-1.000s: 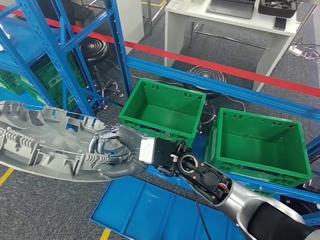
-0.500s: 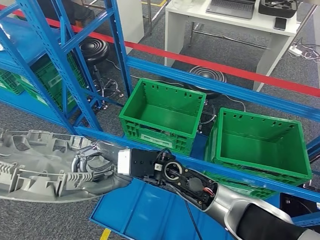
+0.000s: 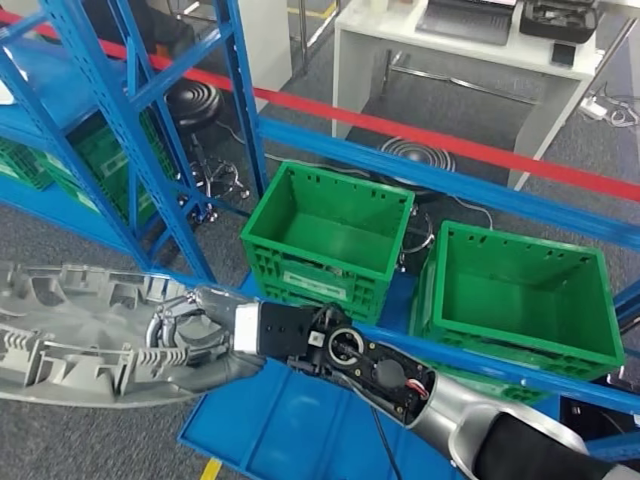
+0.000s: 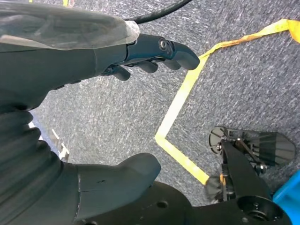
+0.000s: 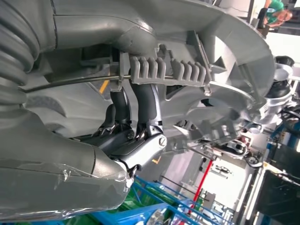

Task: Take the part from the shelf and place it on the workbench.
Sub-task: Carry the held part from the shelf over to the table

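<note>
The right hand (image 3: 198, 335) grips the grey ribbed plastic part (image 3: 83, 330) (fingers hooked through its ribs); carry it level, clear of the blue shelf uprights (image 3: 113, 110). The left hand (image 4: 106, 117) hangs with fingers spread.

The right arm (image 3: 423, 390) is reaching in from the lower right and stretching across toward the left, its silver forearm giving way to a dark wrist section with exposed cabling. The right robot hand (image 3: 198, 335) is gripping the grey part (image 3: 83, 330); in the right wrist view its dark fingers (image 5: 145, 101) are curling up through the part's ribbed edge. The left robot hand (image 4: 116, 112) is hanging over the floor, holding nothing, its fingers (image 4: 159, 49) extending apart from the thick thumb (image 4: 123, 176).
</note>
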You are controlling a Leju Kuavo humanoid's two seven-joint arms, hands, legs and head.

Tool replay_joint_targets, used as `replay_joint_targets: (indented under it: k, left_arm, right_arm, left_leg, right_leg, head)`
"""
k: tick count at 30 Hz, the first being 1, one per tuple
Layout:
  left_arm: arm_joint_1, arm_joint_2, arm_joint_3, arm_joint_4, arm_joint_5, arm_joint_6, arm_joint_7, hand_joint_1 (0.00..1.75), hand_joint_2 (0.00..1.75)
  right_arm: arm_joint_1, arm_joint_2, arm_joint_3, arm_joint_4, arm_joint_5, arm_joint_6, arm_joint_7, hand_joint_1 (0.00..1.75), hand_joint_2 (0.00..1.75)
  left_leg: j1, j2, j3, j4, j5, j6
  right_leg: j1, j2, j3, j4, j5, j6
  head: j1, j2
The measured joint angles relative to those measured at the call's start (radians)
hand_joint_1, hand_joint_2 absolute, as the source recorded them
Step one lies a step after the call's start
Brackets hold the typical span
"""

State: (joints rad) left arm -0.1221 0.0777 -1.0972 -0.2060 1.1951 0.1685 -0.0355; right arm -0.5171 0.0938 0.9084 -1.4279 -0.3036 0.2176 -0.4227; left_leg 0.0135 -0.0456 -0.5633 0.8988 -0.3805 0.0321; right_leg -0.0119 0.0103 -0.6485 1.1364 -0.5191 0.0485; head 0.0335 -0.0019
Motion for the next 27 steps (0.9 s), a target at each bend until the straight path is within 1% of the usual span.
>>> replay_joint_targets:
  k: [1, 2, 3, 4, 5, 6, 7, 8, 9, 10, 12, 13, 16, 18, 20, 27]
  left_arm:
    - [0.0, 0.0, 0.0, 0.0, -0.002, -0.001, 0.0, 0.0, 1.75]
    - [0.001, 0.0, 0.0, 0.0, -0.004, -0.001, 0.0, 0.0, 1.75]
    - [0.001, 0.0, 0.0, 0.0, -0.005, -0.001, 0.0, 0.0, 1.75]
    - [0.002, 0.0, 0.0, 0.0, -0.005, 0.0, 0.0, 0.0, 1.75]
    - [0.003, 0.001, -0.001, 0.0, -0.005, 0.0, 0.0, 0.0, 1.75]
    - [0.002, 0.002, -0.001, 0.0, -0.005, 0.0, 0.0, 0.0, 1.75]
    - [0.002, 0.004, -0.001, 0.001, -0.005, 0.0, 0.0, 0.0, 1.75]
    - [0.001, 0.005, -0.001, 0.001, -0.006, 0.0, 0.0, 0.0, 1.75]
    - [0.001, 0.006, -0.001, 0.001, -0.006, 0.0, 0.0, 0.0, 1.75]
    - [0.002, 0.006, -0.001, 0.001, -0.006, 0.0, 0.0, 0.0, 1.75]
    - [0.003, 0.006, -0.002, 0.001, -0.006, 0.0, 0.0, 0.0, 1.75]
    - [0.003, 0.006, -0.002, 0.001, -0.006, 0.0, 0.0, 0.0, 1.75]
    - [0.003, 0.006, -0.002, 0.001, -0.006, 0.0, 0.0, 0.0, 1.75]
    - [0.003, 0.006, -0.002, 0.001, -0.006, 0.0, 0.0, 0.0, 1.75]
    - [0.003, 0.006, -0.002, 0.001, -0.006, -0.001, 0.0, 0.0, 1.75]
    - [0.003, 0.006, -0.007, 0.001, -0.01, -0.001, 0.0, 0.0, 1.75]
  right_arm:
    - [0.003, 0.0, 0.0, 0.003, 0.002, 0.0, -0.001, 1.75, 1.75]
    - [0.005, 0.0, 0.0, 0.006, 0.005, -0.001, -0.001, 1.75, 1.75]
    - [0.006, 0.0, 0.0, 0.008, 0.009, -0.002, -0.002, 1.75, 1.75]
    - [0.007, 0.0, 0.0, 0.01, 0.012, -0.002, -0.002, 1.75, 1.75]
    - [0.007, 0.0, 0.0, 0.011, 0.015, -0.003, -0.002, 1.75, 1.75]
    - [0.007, 0.001, 0.0, 0.012, 0.016, -0.003, -0.002, 1.75, 1.75]
    - [0.007, 0.001, 0.0, 0.012, 0.016, -0.003, -0.002, 1.75, 1.75]
    - [0.008, 0.002, 0.0, 0.012, 0.016, -0.003, -0.002, 1.75, 1.75]
    - [0.009, 0.003, 0.0, 0.013, 0.016, -0.003, -0.003, 1.75, 1.75]
    - [0.009, 0.003, -0.001, 0.013, 0.016, -0.003, -0.003, 1.75, 1.75]
    - [0.009, 0.003, -0.001, 0.013, 0.016, -0.004, -0.003, 1.75, 1.75]
    - [0.009, 0.003, -0.001, 0.013, 0.016, -0.004, -0.003, 1.75, 1.75]
    - [0.009, 0.003, -0.002, 0.013, 0.016, -0.004, -0.003, 1.75, 1.75]
    - [0.009, 0.003, -0.002, 0.013, 0.017, -0.004, -0.003, 1.75, 1.75]
    - [0.01, 0.003, -0.002, 0.013, 0.019, -0.005, -0.001, 1.75, 1.75]
    - [0.01, 0.003, -0.002, 0.013, 0.021, -0.008, 0.005, 1.75, 1.75]
  left_leg:
    - [0.002, 0.0, 0.0, 0.001, -0.001, -0.002]
    - [0.004, 0.0, 0.0, 0.003, -0.003, -0.005]
    - [0.008, -0.001, 0.0, 0.007, -0.006, -0.01]
    - [0.013, -0.002, 0.0, 0.013, -0.01, -0.016]
    - [0.017, -0.004, -0.001, 0.022, -0.015, -0.025]
    - [0.019, -0.006, -0.002, 0.032, -0.022, -0.035]
    - [0.02, -0.007, -0.003, 0.039, -0.026, -0.044]
    - [0.02, -0.008, -0.003, 0.042, -0.029, -0.053]
    - [0.021, -0.009, -0.002, 0.041, -0.03, -0.052]
    - [0.022, -0.008, 0.0, 0.037, -0.03, -0.044]
    - [0.024, -0.007, 0.002, 0.031, -0.027, -0.03]
    - [0.025, -0.006, 0.003, 0.028, -0.024, -0.032]
    - [0.027, -0.006, 0.005, 0.019, -0.015, -0.056]
    - [0.029, -0.006, 0.004, 0.018, -0.014, -0.067]
    - [0.029, -0.006, 0.003, 0.018, -0.013, -0.071]
    - [0.026, -0.007, -0.002, 0.024, -0.016, -0.073]
  right_leg:
    - [-0.003, 0.0, -0.023, 0.053, -0.02, 0.004]
    - [-0.007, -0.001, -0.031, 0.074, -0.023, 0.008]
    - [-0.011, -0.001, -0.019, 0.057, -0.008, 0.012]
    - [-0.017, -0.002, 0.011, 0.004, 0.021, 0.016]
    - [-0.022, 0.001, 0.049, -0.065, 0.046, 0.022]
    - [-0.024, 0.006, 0.081, -0.123, 0.064, 0.022]
    - [-0.023, 0.011, 0.103, -0.161, 0.073, 0.017]
    - [-0.022, 0.015, 0.112, -0.177, 0.073, 0.008]
    - [-0.018, 0.017, 0.114, -0.179, 0.075, -0.003]
    - [-0.017, 0.016, 0.115, -0.181, 0.078, -0.01]
    - [-0.014, 0.016, 0.115, -0.185, 0.081, -0.014]
    - [-0.013, 0.016, 0.114, -0.185, 0.082, -0.016]
    - [-0.01, 0.016, 0.111, -0.184, 0.083, -0.022]
    - [-0.008, 0.016, 0.109, -0.183, 0.083, -0.024]
    - [-0.007, 0.016, 0.108, -0.183, 0.083, -0.025]
    - [-0.008, 0.015, 0.108, -0.184, 0.083, -0.024]
  head:
    - [0.002, 0.0]
    - [0.003, 0.0]
    - [0.003, 0.0]
    - [0.004, 0.0]
    - [0.005, 0.0]
    - [0.008, 0.0]
    - [0.009, 0.0]
    - [0.007, 0.0]
    - [0.002, 0.0]
    - [-0.005, 0.0]
    - [-0.015, 0.0]
    - [-0.019, 0.0]
    - [-0.023, 0.0]
    - [-0.023, 0.0]
    - [-0.023, 0.0]
    - [-0.023, 0.0]
